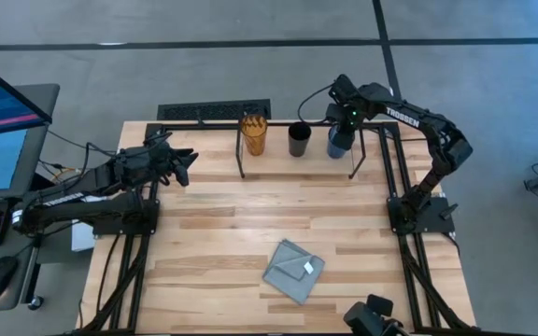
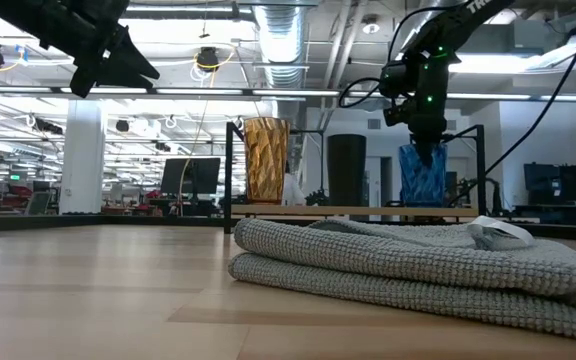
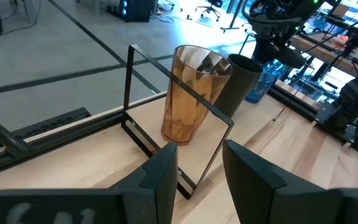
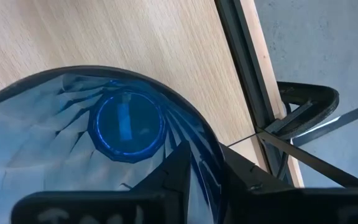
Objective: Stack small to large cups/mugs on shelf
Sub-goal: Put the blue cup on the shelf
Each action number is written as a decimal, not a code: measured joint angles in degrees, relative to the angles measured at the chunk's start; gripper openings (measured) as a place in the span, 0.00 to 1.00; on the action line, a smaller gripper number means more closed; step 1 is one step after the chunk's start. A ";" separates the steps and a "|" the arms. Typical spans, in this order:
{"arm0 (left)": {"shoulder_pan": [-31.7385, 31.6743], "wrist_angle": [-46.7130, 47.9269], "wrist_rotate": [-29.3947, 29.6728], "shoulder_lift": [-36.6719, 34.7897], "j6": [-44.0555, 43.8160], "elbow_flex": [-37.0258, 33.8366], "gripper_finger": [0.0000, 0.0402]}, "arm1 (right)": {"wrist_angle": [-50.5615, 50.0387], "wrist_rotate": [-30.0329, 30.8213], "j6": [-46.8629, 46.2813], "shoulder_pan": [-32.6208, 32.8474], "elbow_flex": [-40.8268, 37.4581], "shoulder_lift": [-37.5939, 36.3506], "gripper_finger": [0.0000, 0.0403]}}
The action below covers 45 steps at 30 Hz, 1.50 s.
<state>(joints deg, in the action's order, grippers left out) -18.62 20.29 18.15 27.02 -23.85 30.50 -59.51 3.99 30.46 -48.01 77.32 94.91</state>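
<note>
I see even, bright overhead light; ceiling fixtures [image 2: 298, 92] glare (low view), the grey folded woven cloth [image 2: 418, 265] blurs close up, and shadows stay soft.

Amber tumbler [image 1: 253, 134], black cup [image 1: 299, 140], blue cup [image 1: 338, 142] upright on shelf [image 1: 297, 164]
</note>
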 joint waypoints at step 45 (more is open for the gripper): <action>0.01 -0.01 0.02 -0.01 -0.85 0.00 0.30 | -0.76 3.54 0.17 0.09 0.09 0.00 0.32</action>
<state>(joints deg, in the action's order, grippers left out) -18.62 20.29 18.17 27.01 -24.69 30.50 -60.27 7.53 30.63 -47.92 77.41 94.91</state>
